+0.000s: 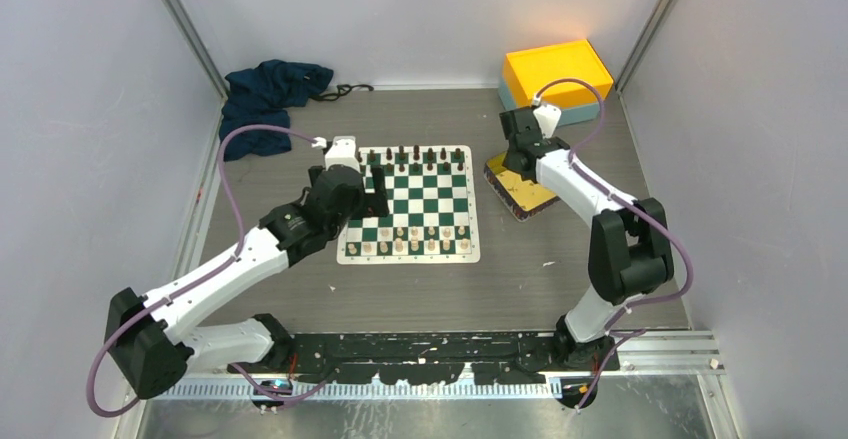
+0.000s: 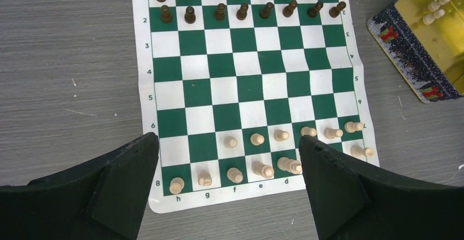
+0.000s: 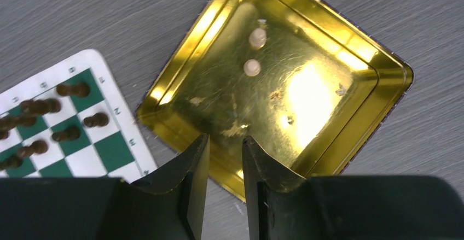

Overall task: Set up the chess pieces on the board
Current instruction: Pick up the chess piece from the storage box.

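The board [image 2: 249, 87] border reads 1 to 8 and h, g, f, e, d; cream chess pieces [image 2: 257, 139] sit on its near rows, with two more in the gold tray [image 3: 350, 48]; left hand [image 2: 228, 138] spread wide, right hand [image 3: 225, 140] narrowly apart above the tray, both empty; grey wood-grain bench [image 2: 65, 59], pale walls [image 1: 80, 109].

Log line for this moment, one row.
left hand open above board | right hand narrowly open, empty, above gold tray | two cream pieces in tray
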